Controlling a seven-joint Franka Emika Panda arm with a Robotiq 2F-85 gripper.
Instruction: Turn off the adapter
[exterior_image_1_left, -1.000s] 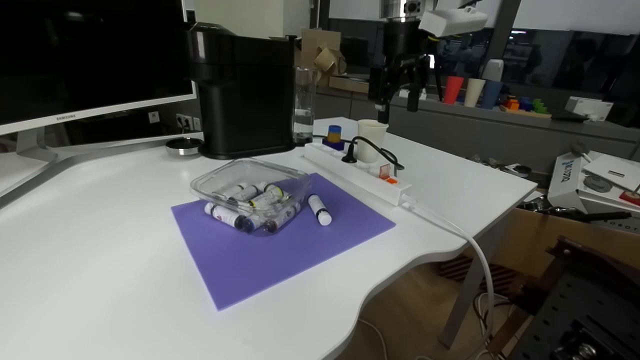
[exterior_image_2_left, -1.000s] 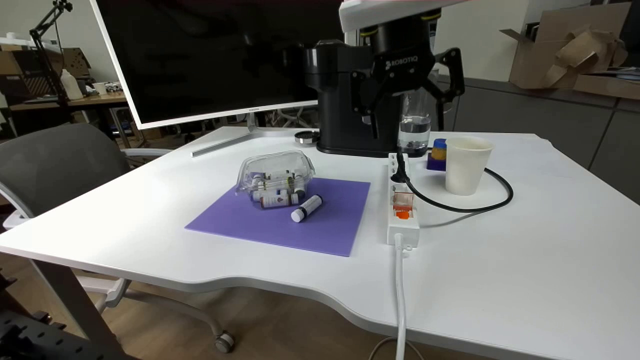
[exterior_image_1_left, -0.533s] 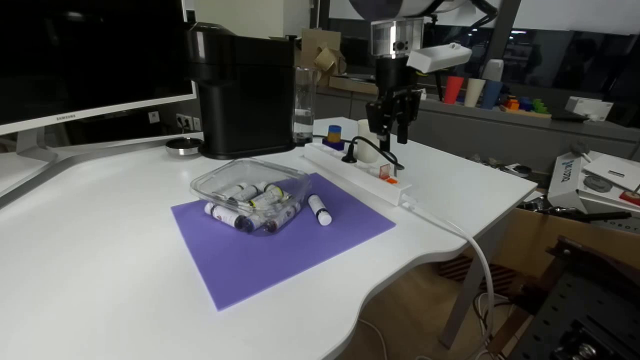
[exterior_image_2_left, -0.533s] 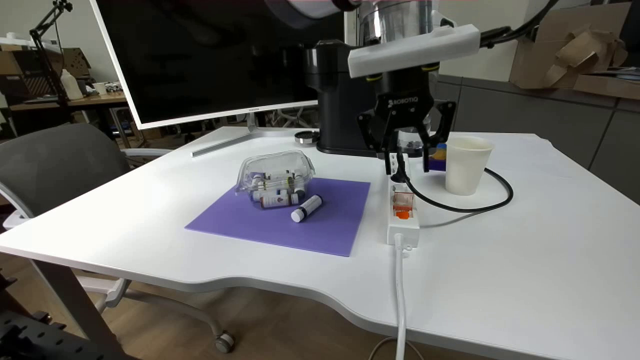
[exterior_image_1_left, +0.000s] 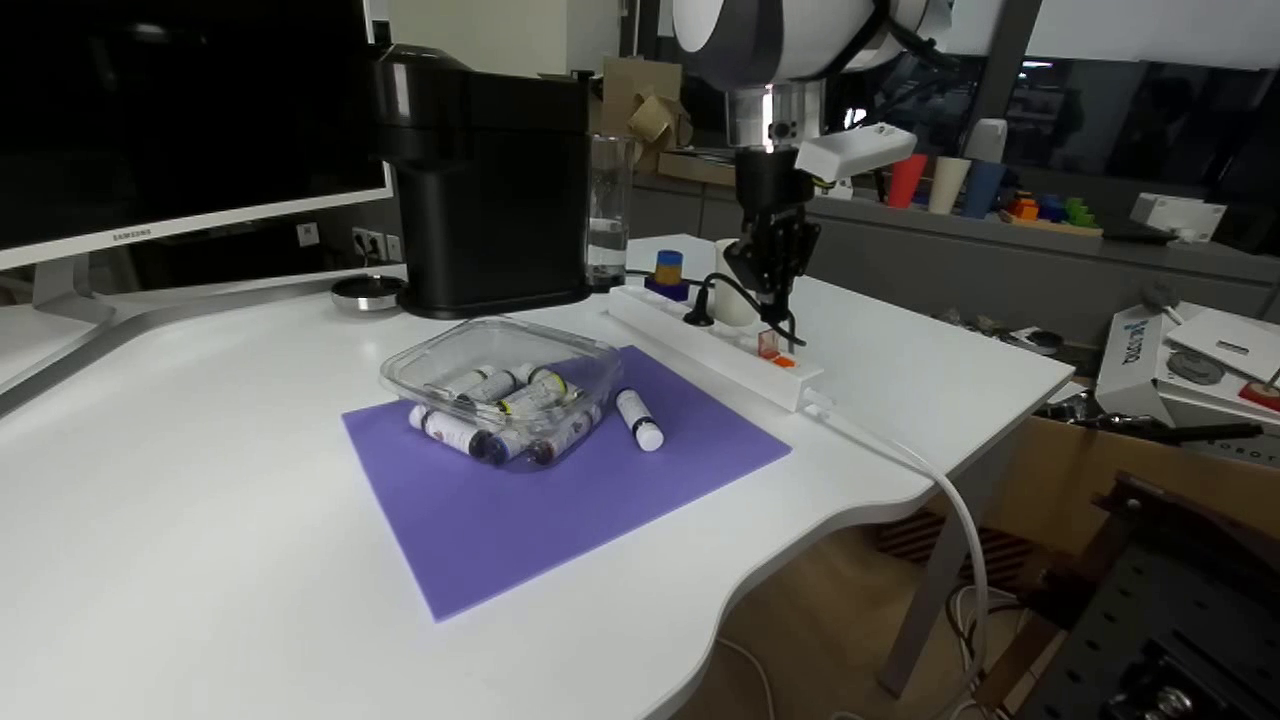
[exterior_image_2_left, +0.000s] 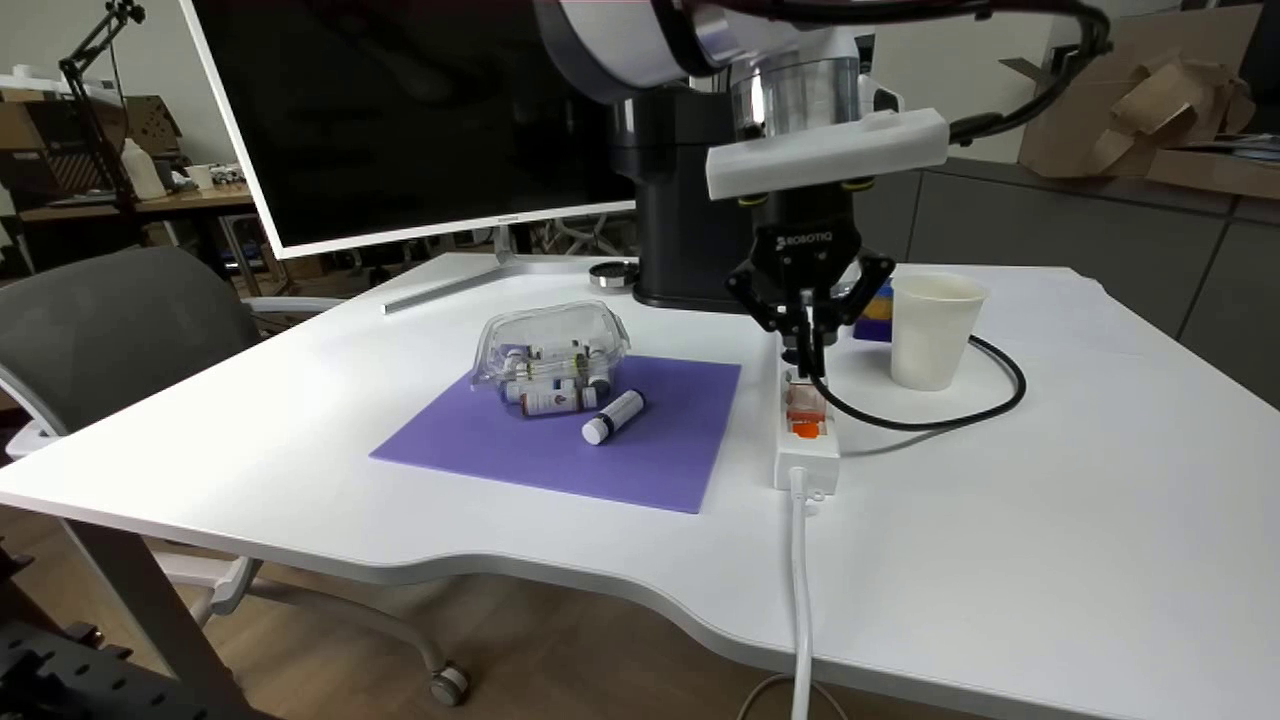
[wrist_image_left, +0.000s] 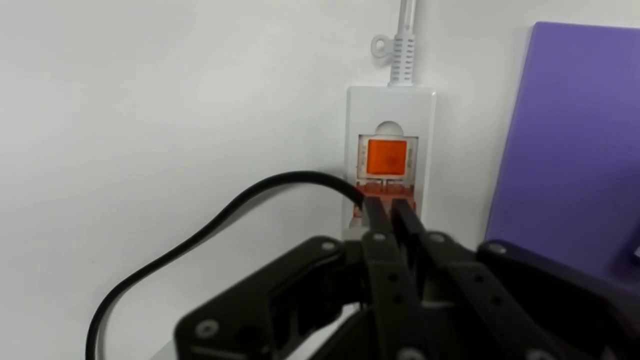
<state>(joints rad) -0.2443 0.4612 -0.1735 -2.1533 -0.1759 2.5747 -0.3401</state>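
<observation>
The adapter (wrist_image_left: 366, 107) is a long white block on the table, seen in the wrist view and both exterior views. Near its corded end is an orange switch (wrist_image_left: 386, 157), uncovered, and a clear reddish flap (exterior_image_2_left: 806, 402) stands raised beside it. My gripper (wrist_image_left: 388, 201) points down over the adapter at the flap, just short of the switch. Its fingers are brought together, a thin gap between the tips and nothing seen held. A black cable (wrist_image_left: 220, 222) runs behind one fingertip; whether they touch I cannot tell. The cable's plug is mostly hidden by the gripper in an exterior view.
A cream cup (exterior_image_2_left: 935, 330) and a small blue-and-yellow stack (exterior_image_2_left: 875, 315) stand close beside the adapter. Across from them lies a purple mat (exterior_image_2_left: 650, 470) with a clear box (exterior_image_2_left: 555, 345) of markers and a loose marker (exterior_image_2_left: 614, 417). A black appliance (exterior_image_1_left: 495, 200) rises behind.
The gripper has come down over the adapter and closer to the switch. Its fingers, wide apart a second ago, have come together. The black cable appears slightly shifted.
</observation>
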